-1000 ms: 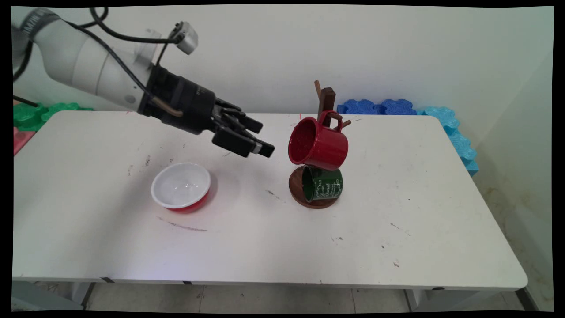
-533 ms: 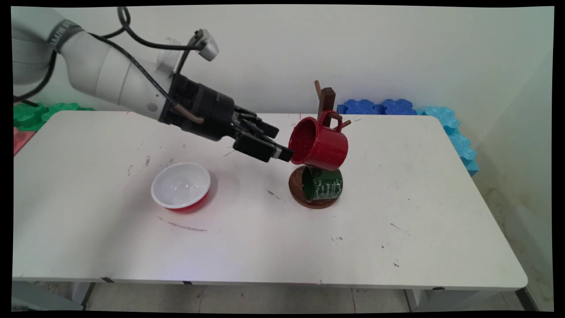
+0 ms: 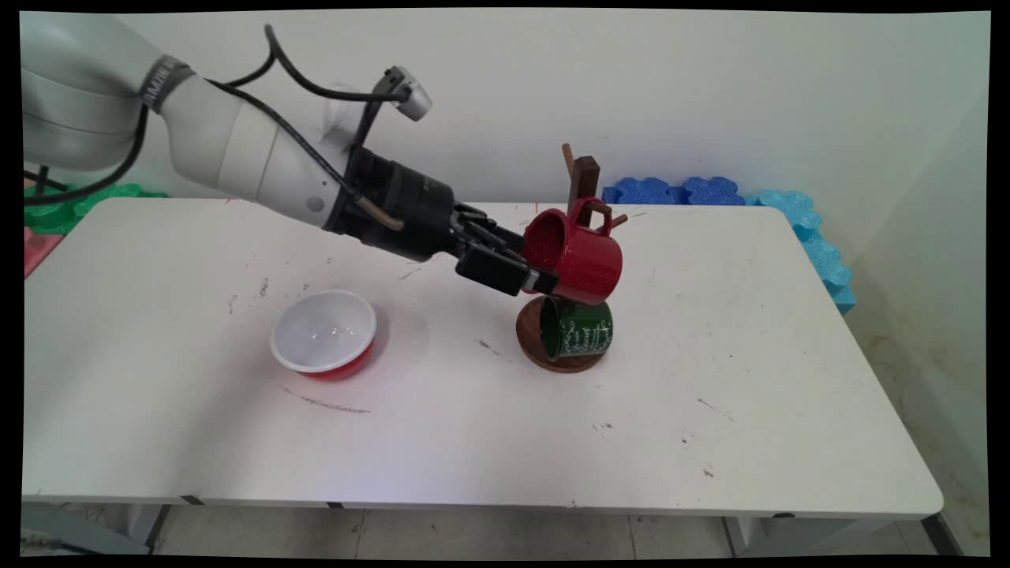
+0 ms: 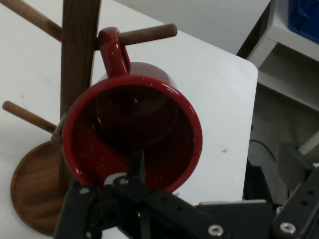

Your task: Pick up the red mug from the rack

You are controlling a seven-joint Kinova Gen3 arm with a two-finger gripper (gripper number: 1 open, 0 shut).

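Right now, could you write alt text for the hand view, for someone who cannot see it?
A glossy red enamel mug hangs by its handle from a peg of a dark wooden mug tree, its open mouth facing the camera. The black pincer reaches up to the mug's lower rim, above a white table.

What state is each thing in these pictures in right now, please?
red mug: hung by its handle on a peg, mouth towards the gripper.
green mug: hung lower on the same tree, below the red one.
mug tree: upright on its round base.
bowl: upright on the table, nothing in it.
gripper: open, at the red mug's rim.
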